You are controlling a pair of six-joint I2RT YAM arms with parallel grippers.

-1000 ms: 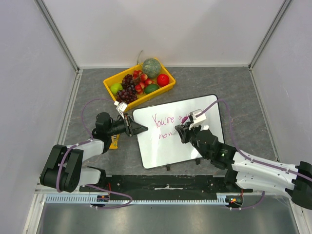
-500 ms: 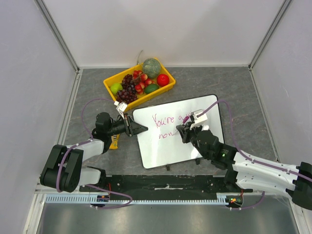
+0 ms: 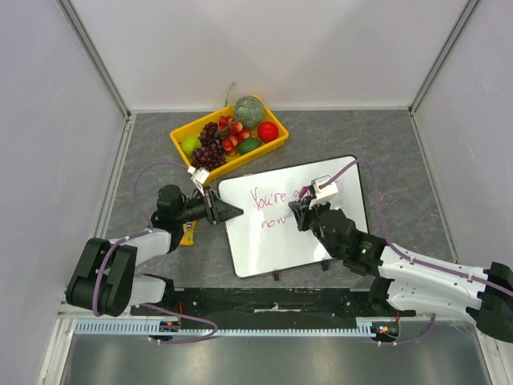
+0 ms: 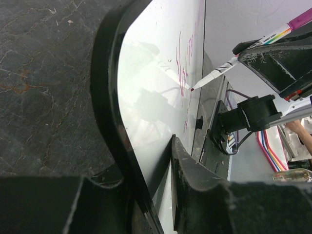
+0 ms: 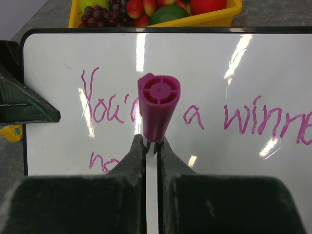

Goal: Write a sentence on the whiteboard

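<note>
The whiteboard [image 3: 276,249] lies tilted on the grey table, with magenta writing reading "You're a winner" and a short second line below it. My left gripper [image 3: 234,212] is shut on the board's left edge, with the rim between its jaws [image 4: 151,165]. My right gripper [image 3: 300,215] hovers over the middle of the board, shut on a magenta marker [image 5: 158,105]. The marker's tip [image 4: 193,89] touches the whiteboard [image 4: 156,87] at the second line. In the right wrist view the marker's cap end hides part of the first line on the whiteboard [image 5: 219,63].
A yellow tray [image 3: 178,136] of fruit stands just beyond the board's far left corner. A small yellow object [image 3: 188,234] lies under the left arm. Two black clips [image 3: 275,276] stick out from the board's near edge. Grey walls close in the table's sides.
My right gripper has shifted slightly left and away with the marker, and the second line of writing has grown by a stroke. The left gripper and the board have stayed put.
</note>
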